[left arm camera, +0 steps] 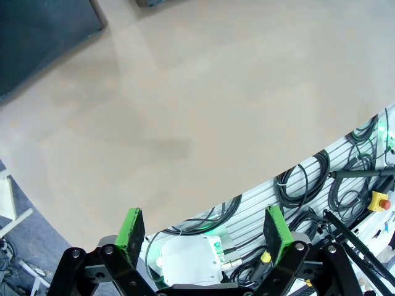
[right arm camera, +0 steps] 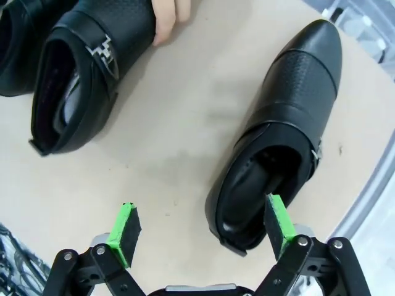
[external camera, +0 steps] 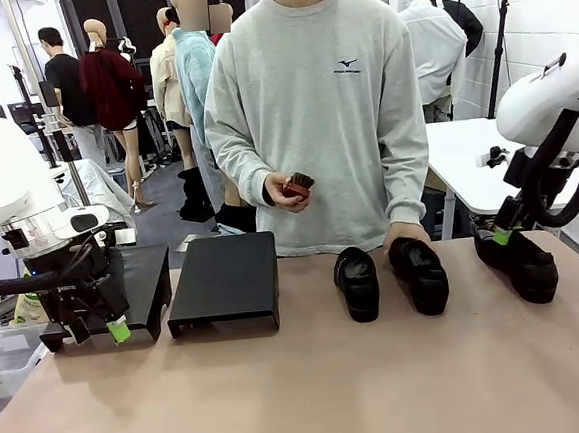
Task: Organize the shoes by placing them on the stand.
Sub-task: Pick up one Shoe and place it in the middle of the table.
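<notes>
our left fingers (left arm camera: 131,229) hang wide and empty, the stand (left arm camera: 37,37) just ahead of them, its top bare to take pairs. our right fingers (right arm camera: 278,219) gape too, one pad over the heel opening of the nearest shoe (right arm camera: 290,105), set, we judge, to pinch its collar. beyond them, a person's hand (right arm camera: 168,15) rests on another shoe (right arm camera: 80,80), perhaps steadying it.

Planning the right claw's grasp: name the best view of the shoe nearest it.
Right wrist view: the shoe shows nearly whole from above, opening, strap and toe clear, at the open right claw. Front view: far right, partly behind that claw. Left wrist view: tabletop, stand corner.
</notes>
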Robot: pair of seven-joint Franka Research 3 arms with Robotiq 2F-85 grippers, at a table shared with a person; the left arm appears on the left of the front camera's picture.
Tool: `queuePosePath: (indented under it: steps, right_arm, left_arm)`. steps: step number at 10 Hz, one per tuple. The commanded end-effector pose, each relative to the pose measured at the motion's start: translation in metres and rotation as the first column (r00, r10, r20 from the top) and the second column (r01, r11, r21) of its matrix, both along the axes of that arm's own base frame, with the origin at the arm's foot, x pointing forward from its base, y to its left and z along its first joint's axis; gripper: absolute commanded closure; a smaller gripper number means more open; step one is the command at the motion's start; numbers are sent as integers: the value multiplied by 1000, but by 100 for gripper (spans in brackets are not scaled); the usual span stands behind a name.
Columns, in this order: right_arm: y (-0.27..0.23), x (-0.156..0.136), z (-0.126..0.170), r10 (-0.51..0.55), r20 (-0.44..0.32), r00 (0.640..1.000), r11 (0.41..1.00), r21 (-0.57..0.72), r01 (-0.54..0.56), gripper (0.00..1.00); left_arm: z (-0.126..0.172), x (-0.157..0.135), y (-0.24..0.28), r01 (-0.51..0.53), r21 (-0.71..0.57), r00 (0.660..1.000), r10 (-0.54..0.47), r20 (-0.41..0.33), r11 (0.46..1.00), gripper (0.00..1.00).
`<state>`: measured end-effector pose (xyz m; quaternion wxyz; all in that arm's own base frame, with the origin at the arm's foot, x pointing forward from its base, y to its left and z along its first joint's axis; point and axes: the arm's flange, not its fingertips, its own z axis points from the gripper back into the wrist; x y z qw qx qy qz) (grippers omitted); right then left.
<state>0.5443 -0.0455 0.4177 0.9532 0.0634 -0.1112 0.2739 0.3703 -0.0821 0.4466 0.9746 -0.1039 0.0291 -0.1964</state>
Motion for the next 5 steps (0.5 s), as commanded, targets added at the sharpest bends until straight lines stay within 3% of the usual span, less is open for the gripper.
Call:
queuePosePath:
  steps: [1, 5]
  right_arm:
    - [1, 12, -10, -44, -15, 999, 998, 38, 45, 0]
    - [-11, 25, -34, -84, -66, 994, 994, 69, 89, 0]
  left_arm:
    - [1, -1, 0, -8, -18, 1000, 8, -9, 1000, 0]
    - [1, -1, 0, -8, -18, 1000, 8, -9, 1000, 0]
